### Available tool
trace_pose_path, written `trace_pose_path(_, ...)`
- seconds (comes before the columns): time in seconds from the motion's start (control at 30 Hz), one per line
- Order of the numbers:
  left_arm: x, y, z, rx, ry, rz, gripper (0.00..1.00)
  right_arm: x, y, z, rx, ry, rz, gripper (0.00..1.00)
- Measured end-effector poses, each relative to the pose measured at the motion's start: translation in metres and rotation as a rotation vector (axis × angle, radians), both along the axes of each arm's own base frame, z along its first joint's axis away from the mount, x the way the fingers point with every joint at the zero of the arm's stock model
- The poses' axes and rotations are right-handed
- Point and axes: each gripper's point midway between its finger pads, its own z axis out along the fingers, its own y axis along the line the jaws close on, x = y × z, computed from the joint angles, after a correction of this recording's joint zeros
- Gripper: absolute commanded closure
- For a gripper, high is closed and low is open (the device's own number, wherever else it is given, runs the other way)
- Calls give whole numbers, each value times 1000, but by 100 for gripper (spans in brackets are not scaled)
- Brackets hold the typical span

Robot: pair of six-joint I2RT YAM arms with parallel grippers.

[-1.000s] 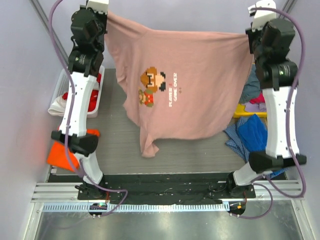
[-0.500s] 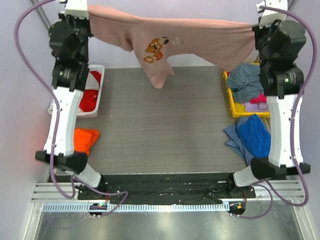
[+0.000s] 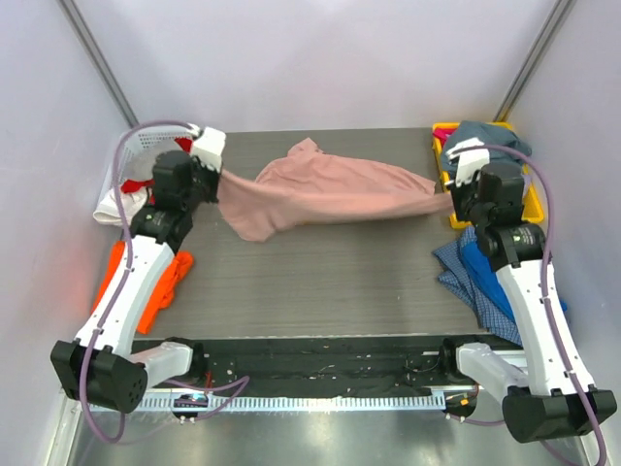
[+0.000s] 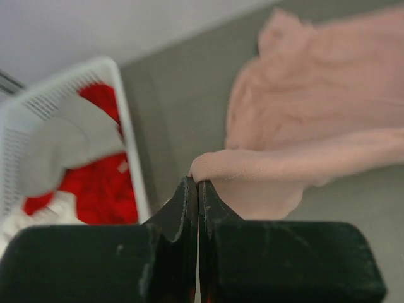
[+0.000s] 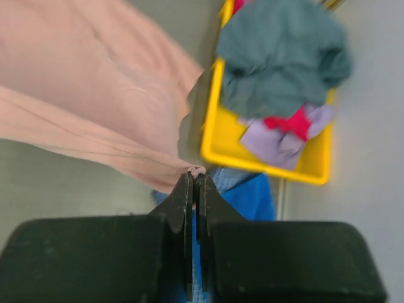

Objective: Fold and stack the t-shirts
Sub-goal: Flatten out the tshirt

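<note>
nearest the arms' bases, an orange shirt (image 3: 170, 277) lies crumpled at the left edge of the worktop (image 3: 320, 282), partly under the left arm. a blue shirt (image 3: 482, 272) lies on a checked cloth (image 3: 448, 262) at the right edge, partly behind the right arm; neither looks folded. further in, the pink shirt (image 3: 330, 194) is held up over the middle of the worktop, drawn out between the two tools. the left tool (image 4: 197, 183) is clamped on a fold at its left end, and the right tool (image 5: 194, 175) is pinched tight on a thin bit of its right end. holding both ends up and apart like this is probably meant to spread the shirt before any fold, so the folding looks not yet begun. the cloth is not flat: it is bunched into a long band, with a lump toward the far left. whether shoulders, hem or sleeves are gripped cannot be told. beyond the left tool a white basket (image 4: 126, 120) holds a red shirt (image 4: 101, 189) and something white. beyond the right tool a yellow bin (image 5: 252, 161) holds a grey-teal shirt (image 5: 278, 57) over pink and lilac pieces. both wrist views are blurred, and from above the arms cover part of the basket and the bin.
</note>
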Motion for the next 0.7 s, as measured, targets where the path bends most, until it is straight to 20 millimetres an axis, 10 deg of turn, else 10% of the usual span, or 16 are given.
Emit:
trace_pose_path(0.1,-20,-16,-66,29,194,-80,100,-16,6,-43,18,126,35,99)
trace_pose_path(0.23,-25,-27,-64,28,211,-121,100,-24,7,-36,28,118,43,99)
trace_pose_path(0.7,68,-18,147,-27,-196,60,100,58,-9,168,-11,-267,-66,99)
